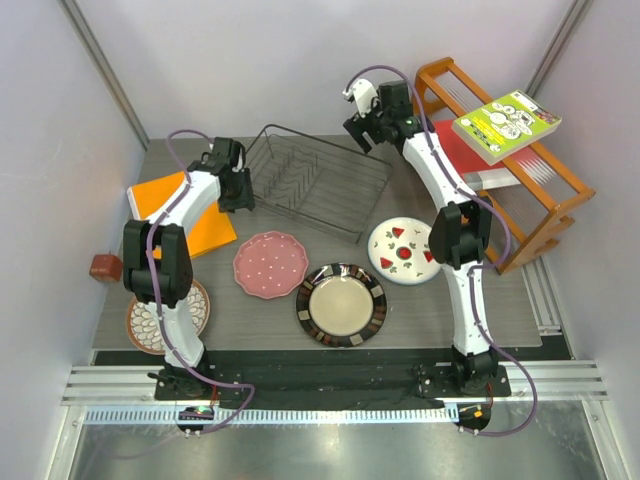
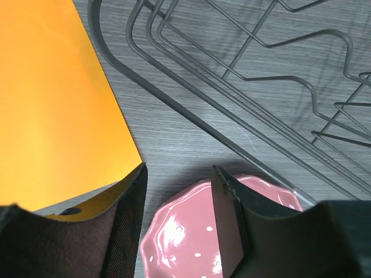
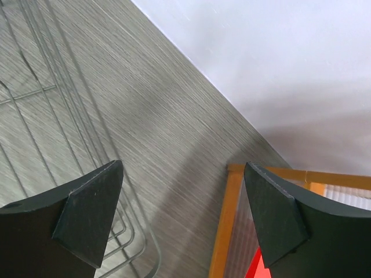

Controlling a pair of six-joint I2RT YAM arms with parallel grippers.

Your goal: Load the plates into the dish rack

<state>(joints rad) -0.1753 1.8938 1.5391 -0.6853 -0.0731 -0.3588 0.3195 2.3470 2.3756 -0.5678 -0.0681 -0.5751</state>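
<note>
Left wrist view: left end effector [image 2: 178, 174] spread, empty, near pink plate [image 2: 185, 234]; right end effector [image 3: 183, 174] spread, empty.

Top external: high above and behind the robot, facing down, far enough back to take in the whole table [image 1: 440, 300], with the dish rack [image 1: 318, 180] at mid-back.
Left wrist: close to the table top, looking down past its own fingers [image 2: 124, 231] at the rack's corner, the pink plate [image 2: 185, 237] and an orange sheet [image 2: 52, 104].
Right wrist: low, looking past its own fingers at the rack's edge, the back wall and the orange shelf [image 3: 223, 226].
Shared: the rack shows in all three views; the pink plate shows in the top and left wrist views.

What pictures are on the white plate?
Little red fruit shapes dotted around the white plate. They show best in the top external view.
</note>
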